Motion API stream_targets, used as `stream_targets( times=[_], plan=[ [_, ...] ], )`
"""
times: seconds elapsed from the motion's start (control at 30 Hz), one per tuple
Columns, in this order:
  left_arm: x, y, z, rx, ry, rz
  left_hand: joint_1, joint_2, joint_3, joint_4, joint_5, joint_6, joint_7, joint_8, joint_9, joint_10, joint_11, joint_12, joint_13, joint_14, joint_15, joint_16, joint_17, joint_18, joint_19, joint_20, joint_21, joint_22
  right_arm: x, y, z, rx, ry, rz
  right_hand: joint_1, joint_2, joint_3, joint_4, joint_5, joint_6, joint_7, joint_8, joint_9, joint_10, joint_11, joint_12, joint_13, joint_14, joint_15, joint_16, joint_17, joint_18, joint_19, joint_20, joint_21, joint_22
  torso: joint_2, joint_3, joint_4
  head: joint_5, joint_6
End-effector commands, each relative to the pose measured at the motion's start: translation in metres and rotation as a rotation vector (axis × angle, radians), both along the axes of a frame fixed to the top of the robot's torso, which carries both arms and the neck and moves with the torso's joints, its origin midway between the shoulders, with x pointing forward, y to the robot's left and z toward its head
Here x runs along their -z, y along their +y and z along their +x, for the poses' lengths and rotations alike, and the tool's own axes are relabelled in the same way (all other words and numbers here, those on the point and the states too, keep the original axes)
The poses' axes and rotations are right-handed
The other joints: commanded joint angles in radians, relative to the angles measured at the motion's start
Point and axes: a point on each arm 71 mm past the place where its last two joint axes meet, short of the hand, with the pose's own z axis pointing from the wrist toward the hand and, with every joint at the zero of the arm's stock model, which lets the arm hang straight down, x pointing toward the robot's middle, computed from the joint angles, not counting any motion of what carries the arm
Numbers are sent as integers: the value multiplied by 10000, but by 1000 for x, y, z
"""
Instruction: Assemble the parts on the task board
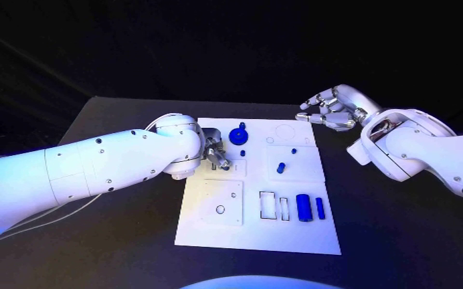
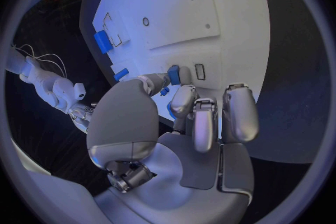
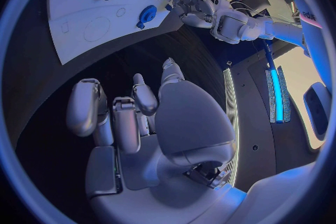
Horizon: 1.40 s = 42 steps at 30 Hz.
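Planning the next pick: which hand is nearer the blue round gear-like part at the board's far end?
Left. The left hand is over the board just beside the blue gear-like part; the right hand hovers off the board's far right corner.

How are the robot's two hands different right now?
The left hand is over the white task board, while the right hand hangs beyond the board's far right corner, above the black table. The left hand's fingers reach down by the small blue parts; the right hand's fingers curl around nothing. Both hands are silver, on white arms.
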Motion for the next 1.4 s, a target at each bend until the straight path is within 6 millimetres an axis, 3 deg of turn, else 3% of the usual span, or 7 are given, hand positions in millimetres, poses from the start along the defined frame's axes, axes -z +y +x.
stream_targets(
  times=[0.03, 0.47, 1.23, 1.4],
  plan=[
    [6, 3, -1, -179, 337, 457, -123, 52, -163, 77, 7, 247, -273, 46, -69, 98, -13, 59, 32, 1050, -68, 53, 2633, -111, 60, -54, 43, 27, 0, 1, -1, -114, -113, -45, -149, 5, -55, -3, 70, 72, -20, 64, -14, 19, -10, 8, -19, 716, -56, -44, 1403, 164, -11, -93, -70, -15, -7, -1, 3, -16, 14],
    [6, 4, 1, -300, 306, 424, -377, 152, -904, 491, 14, 340, -295, 126, -356, 146, -30, 173, 123, 1050, -87, 53, 2633, -127, 107, -67, 78, 114, -1, 1, 0, -81, -251, 8, -167, 36, -120, 5, 254, 91, -33, 104, -18, 13, -20, 6, -35, 713, -66, -59, 1385, 170, -19, -102, -117, -35, -5, -4, 2, -24, 41],
    [5, 8, 0, -344, 273, 388, -673, 151, -2040, 537, 33, 435, -322, 210, -742, 194, -49, 288, 212, 1050, -100, 53, 2633, -145, 155, -73, 118, 219, -1, 0, 0, -61, -211, -7, -275, 36, -222, 52, 171, 86, -36, 128, -25, 17, -23, 12, -43, 717, -70, -59, 1393, 167, -7, -108, -122, -25, 3, -17, 5, -44, 39],
    [1, 9, -1, -402, 138, 240, -835, 189, -2616, 559, 54, 474, -328, 227, -926, 210, -54, 324, 237, 1050, -106, 53, 2633, -152, 172, -74, 131, 255, 0, -1, 0, -39, -197, -16, -286, 41, -229, 56, 166, 85, -36, 130, -26, 10, -23, 4, -53, 716, -71, -60, 1391, 170, -12, -108, -137, -35, 3, -11, 12, -51, 38]
  ],
)
